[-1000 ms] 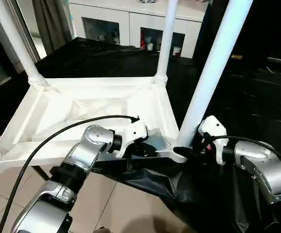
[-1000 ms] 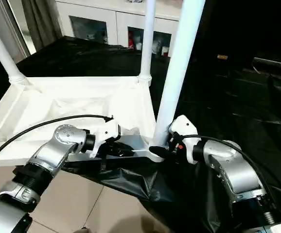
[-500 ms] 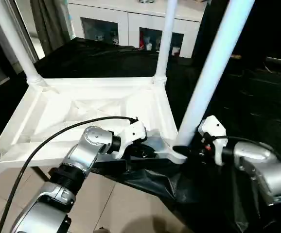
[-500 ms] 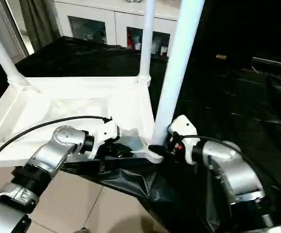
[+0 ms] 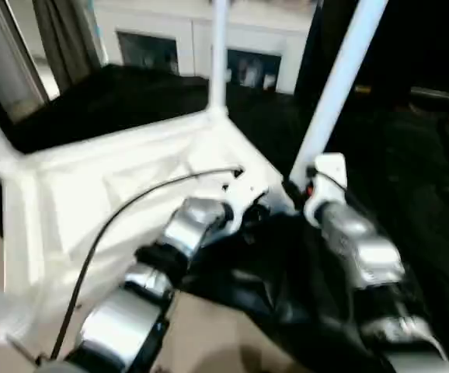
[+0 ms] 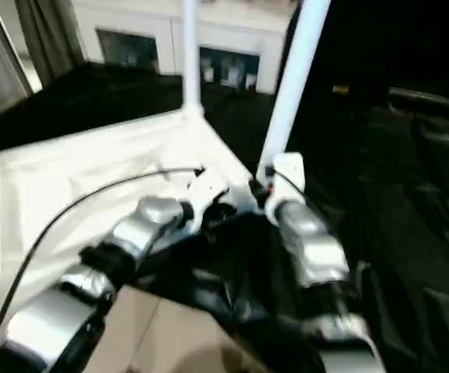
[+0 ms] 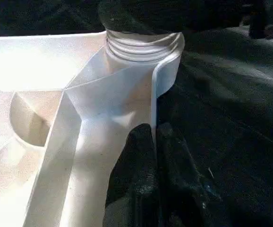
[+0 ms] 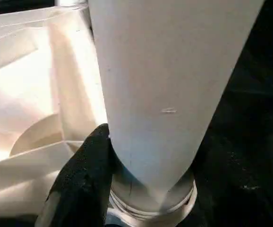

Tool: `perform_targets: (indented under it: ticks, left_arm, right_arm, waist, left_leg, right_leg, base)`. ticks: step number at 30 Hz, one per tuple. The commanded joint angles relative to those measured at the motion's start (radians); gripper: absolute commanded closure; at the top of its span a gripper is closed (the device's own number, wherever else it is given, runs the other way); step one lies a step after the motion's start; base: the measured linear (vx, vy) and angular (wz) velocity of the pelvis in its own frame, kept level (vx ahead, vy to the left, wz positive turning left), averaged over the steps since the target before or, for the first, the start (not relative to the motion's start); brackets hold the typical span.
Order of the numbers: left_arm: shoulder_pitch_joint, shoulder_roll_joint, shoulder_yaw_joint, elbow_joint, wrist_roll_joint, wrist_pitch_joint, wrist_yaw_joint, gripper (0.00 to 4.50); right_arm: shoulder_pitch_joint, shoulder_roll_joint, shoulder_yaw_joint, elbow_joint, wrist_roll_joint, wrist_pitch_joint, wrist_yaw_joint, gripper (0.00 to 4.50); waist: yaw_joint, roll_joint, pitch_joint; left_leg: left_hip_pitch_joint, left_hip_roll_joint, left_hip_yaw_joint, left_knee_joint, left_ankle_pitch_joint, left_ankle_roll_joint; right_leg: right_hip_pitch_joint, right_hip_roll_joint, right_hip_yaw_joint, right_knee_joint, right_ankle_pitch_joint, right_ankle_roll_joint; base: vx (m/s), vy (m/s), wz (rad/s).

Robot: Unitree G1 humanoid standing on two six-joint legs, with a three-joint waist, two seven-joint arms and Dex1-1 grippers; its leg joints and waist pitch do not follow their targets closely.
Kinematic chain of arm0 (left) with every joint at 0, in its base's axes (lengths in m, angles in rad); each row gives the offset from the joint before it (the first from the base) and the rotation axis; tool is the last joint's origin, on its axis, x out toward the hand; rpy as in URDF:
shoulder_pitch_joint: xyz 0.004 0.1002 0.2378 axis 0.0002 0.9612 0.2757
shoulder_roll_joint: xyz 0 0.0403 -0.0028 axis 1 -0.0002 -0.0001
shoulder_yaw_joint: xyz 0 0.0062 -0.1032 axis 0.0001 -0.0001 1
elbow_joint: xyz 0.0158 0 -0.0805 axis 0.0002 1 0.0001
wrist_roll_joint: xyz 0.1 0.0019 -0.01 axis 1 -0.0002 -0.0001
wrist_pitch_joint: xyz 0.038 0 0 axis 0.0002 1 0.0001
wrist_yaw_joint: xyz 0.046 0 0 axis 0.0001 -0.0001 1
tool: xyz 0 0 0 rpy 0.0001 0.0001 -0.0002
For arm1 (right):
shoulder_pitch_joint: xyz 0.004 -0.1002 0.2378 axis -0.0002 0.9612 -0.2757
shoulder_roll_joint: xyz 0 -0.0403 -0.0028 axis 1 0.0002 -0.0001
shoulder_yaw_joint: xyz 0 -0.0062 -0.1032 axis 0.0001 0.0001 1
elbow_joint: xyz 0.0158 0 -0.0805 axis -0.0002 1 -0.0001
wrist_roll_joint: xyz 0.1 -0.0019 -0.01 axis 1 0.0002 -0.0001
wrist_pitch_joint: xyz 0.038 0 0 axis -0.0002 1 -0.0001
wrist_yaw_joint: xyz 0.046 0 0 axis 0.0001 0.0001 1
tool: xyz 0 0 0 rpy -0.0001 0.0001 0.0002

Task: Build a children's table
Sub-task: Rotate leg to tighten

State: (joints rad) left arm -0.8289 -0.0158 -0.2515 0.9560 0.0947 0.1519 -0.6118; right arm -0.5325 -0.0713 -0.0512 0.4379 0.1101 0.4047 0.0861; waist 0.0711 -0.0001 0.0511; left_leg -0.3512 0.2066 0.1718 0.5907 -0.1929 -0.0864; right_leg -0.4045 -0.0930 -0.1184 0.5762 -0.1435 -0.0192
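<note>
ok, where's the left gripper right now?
The left gripper is pinched on the tabletop rim, beside the near corner socket holding the leg at the right gripper.

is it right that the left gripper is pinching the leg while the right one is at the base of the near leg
Not quite. The left gripper is pinching the tabletop rim, not a leg, as the left wrist view shows. The right gripper is indeed at the base of the near leg.

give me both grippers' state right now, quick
Left gripper: shut, pinching the tabletop's rim near a corner socket.
Right gripper: around the base of a leg; firm grip cannot be told.
</note>
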Motion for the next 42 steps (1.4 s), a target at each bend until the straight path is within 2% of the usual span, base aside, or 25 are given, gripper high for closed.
perform_targets:
  ticks: [1,3,4,7,9,10,12,13,14,15,17,19,20,22,23,24,25,26,28,33,34,38,41,42]
  left_arm:
    - [-0.054,-0.007,0.031,-0.011,0.003,-0.048,0.049,4.50]
    - [-0.050,-0.003,0.028,-0.010,0.003,-0.060,0.026,4.50]
    - [-0.048,0.001,0.025,-0.004,0.000,-0.070,0.006,4.50]
    - [-0.051,0.004,0.023,0.009,-0.004,-0.087,-0.003,4.50]
    - [-0.051,0.007,0.022,0.012,-0.006,-0.092,-0.009,4.50]
    - [-0.051,0.010,0.022,0.013,-0.007,-0.095,-0.017,4.50]
    - [-0.047,0.018,0.019,0.011,-0.008,-0.101,-0.037,4.50]
    - [-0.044,0.026,0.017,0.008,-0.008,-0.101,-0.057,4.50]
    - [-0.036,0.042,0.011,-0.001,-0.008,-0.116,-0.099,4.50]
    - [-0.025,0.062,0.004,-0.017,-0.012,-0.135,-0.153,4.50]
    - [-0.012,0.082,-0.003,-0.036,-0.022,-0.158,-0.214,4.50]
    - [0.011,0.108,-0.014,-0.073,-0.042,-0.191,-0.311,4.50]
    - [0.018,0.116,-0.017,-0.086,-0.050,-0.199,-0.341,4.50]
    - [0.043,0.137,-0.027,-0.134,-0.074,-0.193,-0.420,4.50]
    - [0.056,0.151,-0.036,-0.160,-0.081,-0.191,-0.457,4.50]
    - [0.060,0.156,-0.038,-0.169,-0.083,-0.191,-0.469,4.50]
    - [0.080,0.176,-0.050,-0.206,-0.094,-0.187,-0.519,4.50]
    - [0.090,0.186,-0.053,-0.226,-0.101,-0.184,-0.547,4.50]
    - [0.107,0.202,-0.058,-0.257,-0.111,-0.173,-0.585,4.50]
    - [0.147,0.230,-0.059,-0.327,-0.123,-0.148,-0.647,4.50]
    - [0.154,0.234,-0.059,-0.338,-0.123,-0.143,-0.652,4.50]
    - [0.164,0.244,-0.062,-0.361,-0.123,-0.131,-0.657,4.50]
    - [0.169,0.246,-0.060,-0.371,-0.119,-0.124,-0.656,4.50]
    - [0.169,0.246,-0.060,-0.371,-0.119,-0.124,-0.656,4.50]
  right_arm:
    - [0.036,0.048,0.027,0.072,0.005,0.037,0.002,2.48]
    - [0.039,0.047,0.034,0.061,-0.004,0.021,0.018,2.48]
    - [0.042,0.042,0.037,0.050,-0.008,-0.001,0.034,1.78]
    - [0.038,0.035,0.038,0.047,-0.010,-0.022,0.045,1.76]
    - [0.035,0.025,0.045,0.038,-0.013,-0.028,0.057,1.52]
    - [0.034,0.007,0.062,0.022,-0.016,-0.034,0.088,1.34]
    - [0.041,-0.022,0.084,-0.019,-0.012,-0.019,0.145,1.27]
    - [0.050,-0.051,0.101,-0.061,-0.003,0.000,0.199,1.27]
    - [0.067,-0.099,0.118,-0.124,0.007,0.030,0.269,0.96]
    - [0.087,-0.158,0.125,-0.187,0.024,0.055,0.341,0.96]
    - [0.107,-0.215,0.123,-0.237,0.040,0.069,0.407,0.83]
    - [0.139,-0.286,0.129,-0.298,0.071,0.070,0.514,0.58]
    - [0.149,-0.307,0.134,-0.317,0.080,0.069,0.547,0.58]
    - [0.185,-0.370,0.160,-0.362,0.088,0.055,0.633,0.58]
    - [0.205,-0.405,0.173,-0.383,0.093,0.049,0.679,0.58]
    - [0.210,-0.415,0.176,-0.388,0.094,0.048,0.692,0.58]
    - [0.235,-0.456,0.185,-0.412,0.103,0.049,0.746,0.58]
    - [0.246,-0.478,0.187,-0.427,0.114,0.062,0.774,0.58]
    - [0.259,-0.499,0.190,-0.444,0.131,0.076,0.811,0.58]
    - [0.284,-0.541,0.205,-0.472,0.149,0.090,0.878,0.58]
    - [0.287,-0.544,0.208,-0.472,0.149,0.088,0.886,0.58]
    - [0.281,-0.533,0.203,-0.443,0.148,0.076,0.885,0.91]
    - [0.276,-0.528,0.217,-0.413,0.122,0.054,0.877,1.01]
    - [0.276,-0.528,0.217,-0.413,0.122,0.054,0.877,1.18]
  waist:
    - [0.003,-0.005,-0.072]
    - [0.003,-0.010,-0.070]
    - [0.004,-0.009,-0.069]
    - [0.004,-0.010,-0.068]
    - [0.002,-0.010,-0.067]
    - [0.000,-0.010,-0.066]
    - [-0.002,-0.010,-0.067]
    - [-0.001,-0.011,-0.068]
    - [0.002,-0.008,-0.066]
    - [0.006,-0.012,-0.067]
    - [0.009,-0.013,-0.068]
    - [0.016,-0.010,-0.070]
    - [0.019,-0.011,-0.071]
    - [0.028,-0.008,-0.071]
    - [0.029,-0.006,-0.070]
    - [0.030,-0.006,-0.071]
    - [0.033,-0.004,-0.069]
    - [0.037,-0.006,-0.068]
    - [0.039,-0.003,-0.066]
    - [0.042,-0.004,-0.064]
    - [0.043,-0.008,-0.063]
    - [0.042,-0.008,-0.065]
    - [0.042,-0.009,-0.066]
    - [0.042,-0.009,-0.067]
  left_leg:
    - [-0.001,0.013,-0.001,-0.068,-0.155,0.046]
    - [0.000,0.014,-0.001,-0.070,-0.166,0.051]
    - [0.001,0.014,0.000,-0.070,-0.179,0.051]
    - [0.000,0.013,-0.001,-0.071,-0.190,0.050]
    - [0.001,0.014,-0.002,-0.072,-0.200,0.049]
    - [0.000,0.014,-0.003,-0.072,-0.203,0.048]
    - [-0.002,0.013,-0.001,-0.071,-0.200,0.056]
    - [-0.003,0.013,-0.002,-0.071,-0.195,0.057]
    - [-0.002,0.013,-0.002,-0.071,-0.186,0.062]
    - [-0.002,0.014,-0.002,-0.071,-0.179,0.077]
    - [-0.007,0.015,-0.002,-0.070,-0.169,0.088]
    - [-0.004,0.016,-0.003,-0.069,-0.166,0.093]
    - [-0.004,0.021,-0.001,-0.067,-0.142,0.098]
    - [-0.002,0.026,-0.001,-0.067,-0.135,0.099]
    - [0.000,0.027,0.000,-0.067,-0.144,0.101]
    - [0.000,0.027,0.000,-0.066,-0.148,0.100]
    - [0.000,0.027,0.000,-0.067,-0.158,0.095]
    - [0.000,0.027,0.001,-0.067,-0.167,0.093]
    - [0.002,0.027,0.001,-0.069,-0.187,0.085]
    - [0.006,0.028,0.000,-0.072,-0.216,0.064]
    - [0.005,0.029,-0.001,-0.072,-0.212,0.064]
    - [0.001,0.026,-0.002,-0.072,-0.199,0.062]
    - [0.001,0.026,-0.001,-0.070,-0.188,0.064]
    - [0.001,0.026,-0.001,-0.070,-0.185,0.065]
  right_leg:
    - [0.057,-0.056,0.051,-0.068,-0.275,-0.154]
    - [0.059,-0.058,0.051,-0.070,-0.289,-0.157]
    - [0.059,-0.059,0.051,-0.074,-0.321,-0.149]
    - [0.059,-0.061,0.050,-0.078,-0.361,-0.133]
    - [0.058,-0.060,0.049,-0.081,-0.380,-0.124]
    - [0.058,-0.059,0.048,-0.081,-0.388,-0.123]
    - [0.060,-0.058,0.049,-0.081,-0.380,-0.120]
    - [0.061,-0.059,0.049,-0.080,-0.375,-0.121]
    - [0.063,-0.055,0.049,-0.080,-0.365,-0.116]
    - [0.067,-0.055,0.050,-0.078,-0.345,-0.111]
    - [0.067,-0.057,0.052,-0.074,-0.327,-0.116]
    - [0.069,-0.061,0.050,-0.076,-0.338,-0.121]
    - [0.064,-0.061,0.056,-0.068,-0.292,-0.141]
    - [0.066,-0.062,0.056,-0.061,-0.245,-0.170]
    - [0.061,-0.063,0.058,-0.058,-0.229,-0.191]
    - [0.062,-0.062,0.057,-0.058,-0.228,-0.195]
    - [0.062,-0.064,0.057,-0.059,-0.242,-0.195]
    - [0.063,-0.064,0.058,-0.061,-0.261,-0.189]
    - [0.060,-0.064,0.056,-0.067,-0.302,-0.179]
    - [0.056,-0.064,0.054,-0.075,-0.376,-0.150]
    - [0.057,-0.065,0.055,-0.075,-0.382,-0.146]
    - [0.057,-0.064,0.053,-0.076,-0.388,-0.130]
    - [0.055,-0.063,0.053,-0.073,-0.372,-0.137]
    - [0.056,-0.063,0.053,-0.072,-0.367,-0.139]
  base:
    - [0.000,0.000,0.00]
    - [0.000,0.000,0.00]
    - [0.000,0.000,0.00]
    - [0.000,0.000,0.00]
    - [0.000,0.000,0.00]
    - [0.000,0.000,0.00]
    - [0.000,0.000,0.00]
    - [0.000,0.000,0.00]
    - [0.000,0.000,0.00]
    - [0.000,0.000,0.00]
    - [0.000,0.000,0.00]
    - [0.000,0.000,0.00]
    - [0.000,0.000,0.00]
    - [0.000,0.000,0.00]
    - [0.000,0.000,0.00]
    - [0.000,0.000,0.00]
    - [0.000,0.000,0.00]
    - [0.000,0.000,0.00]
    - [0.000,0.000,0.00]
    - [0.000,0.000,0.00]
    - [0.000,0.000,0.00]
    - [0.000,0.000,0.00]
    - [0.000,0.000,0.00]
    - [0.000,0.000,0.00]
